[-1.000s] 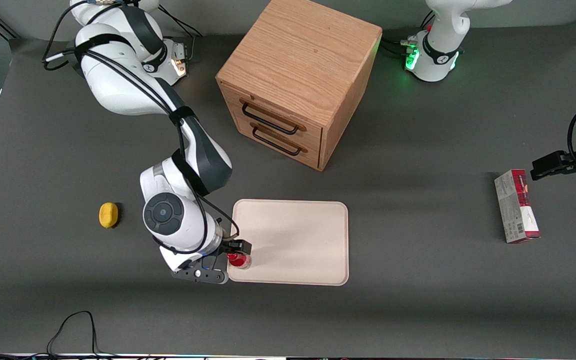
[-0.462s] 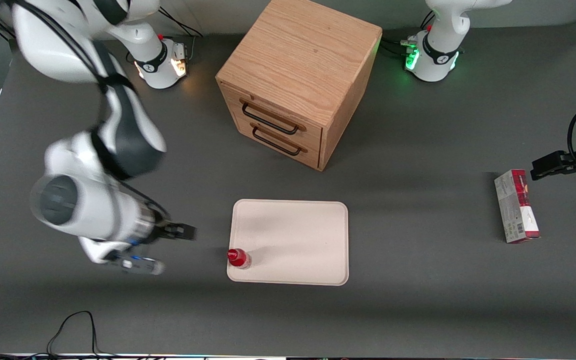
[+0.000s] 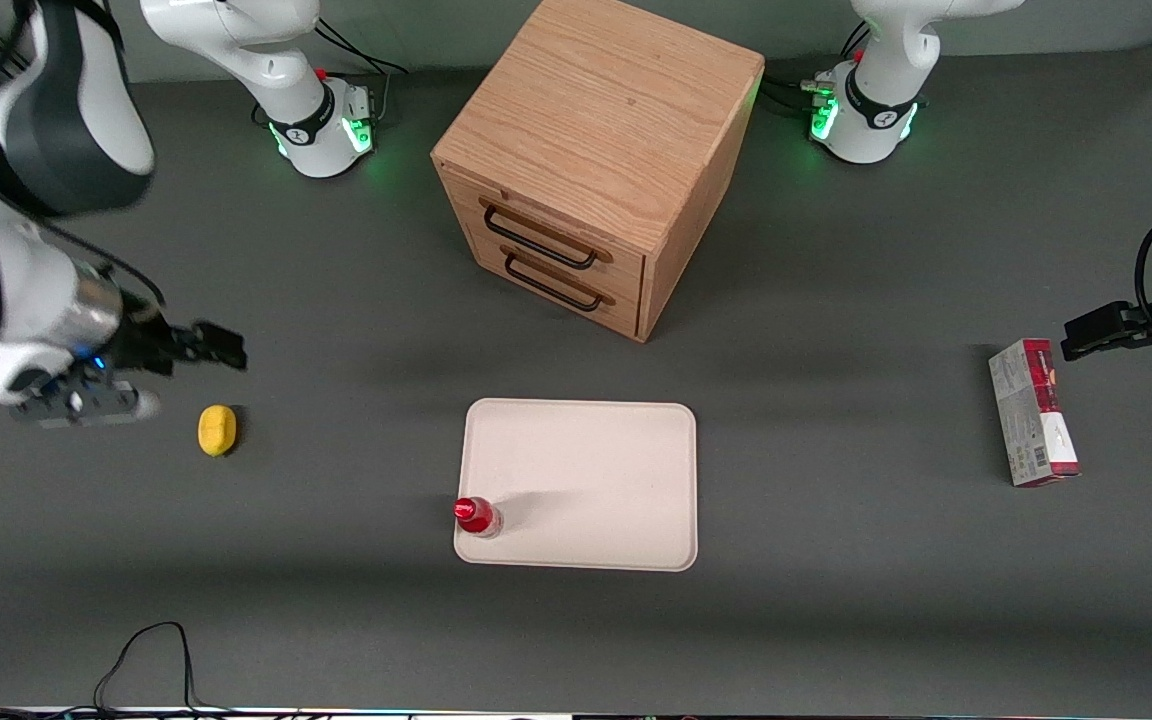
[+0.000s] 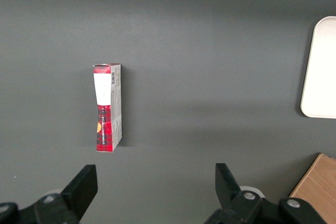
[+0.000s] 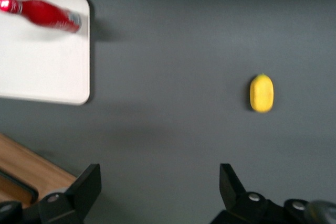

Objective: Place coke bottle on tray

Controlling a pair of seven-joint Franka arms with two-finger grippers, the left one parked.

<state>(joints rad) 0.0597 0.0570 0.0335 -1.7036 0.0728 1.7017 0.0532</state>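
Note:
The coke bottle point(image 3: 477, 516), with red cap and red label, stands upright on the cream tray point(image 3: 596, 470), at the tray's corner nearest the front camera and toward the working arm's end. It also shows in the right wrist view point(image 5: 47, 15), on the tray point(image 5: 42, 72). My gripper point(image 3: 223, 350) is open and empty, raised above the table well away from the tray, toward the working arm's end, close to a yellow lemon. In the right wrist view the gripper point(image 5: 160, 182) has only bare table between its fingers.
A yellow lemon point(image 3: 217, 430) lies on the table near the gripper and shows in the right wrist view point(image 5: 261, 93). A wooden two-drawer cabinet point(image 3: 596, 160) stands farther from the camera than the tray. A red-and-white carton point(image 3: 1033, 412) lies toward the parked arm's end.
My gripper let go of the bottle at the tray's corner and swung away toward the working arm's end, rising. The bottle stays standing on the tray.

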